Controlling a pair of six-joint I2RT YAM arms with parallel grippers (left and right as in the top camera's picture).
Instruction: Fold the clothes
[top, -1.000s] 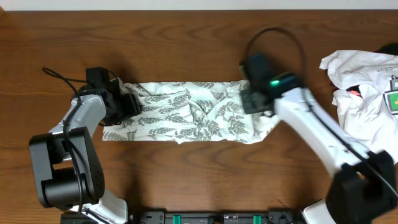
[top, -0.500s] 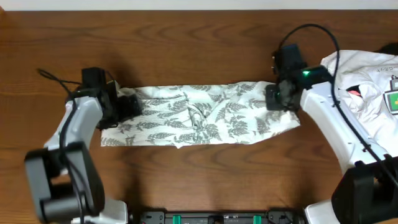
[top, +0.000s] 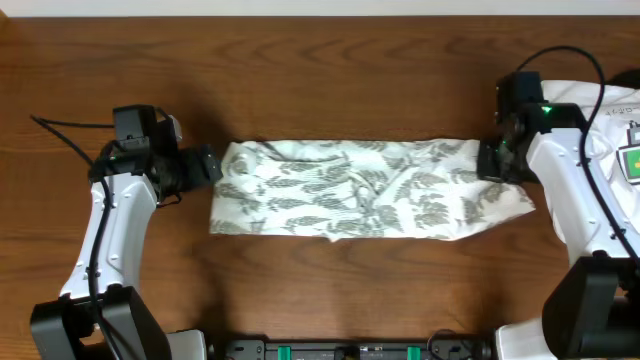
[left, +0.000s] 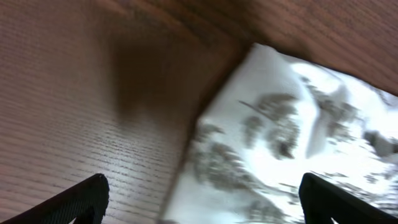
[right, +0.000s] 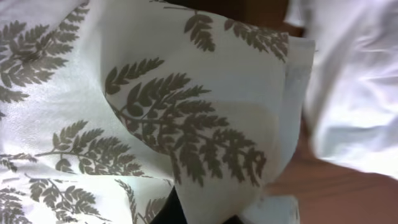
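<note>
Presently, my screens list the following, largest first.

Brown wooden table (top: 330, 70): carries everything below.

Large white thin fabric garment printed with grey-green fern leaves (top: 370, 188): lies flat as a long, wrinkled band across the middle of the table, running left to right.

Plain white crumpled garment (top: 612, 105): heaped at the table's far right edge, partly out of frame, a small green-and-yellow tag (top: 632, 163) on it; it sits just beyond the fern garment's right end.

Left end effector (top: 205, 167): fingers spread wide, nothing between them, raised over bare wood just beside the fern garment's left edge; I see its corner ahead in the left wrist view.

Right end effector (top: 497, 160): fingers pressed together, pinching the fern garment's right end near the upper corner; fern print fills my right wrist view.
</note>
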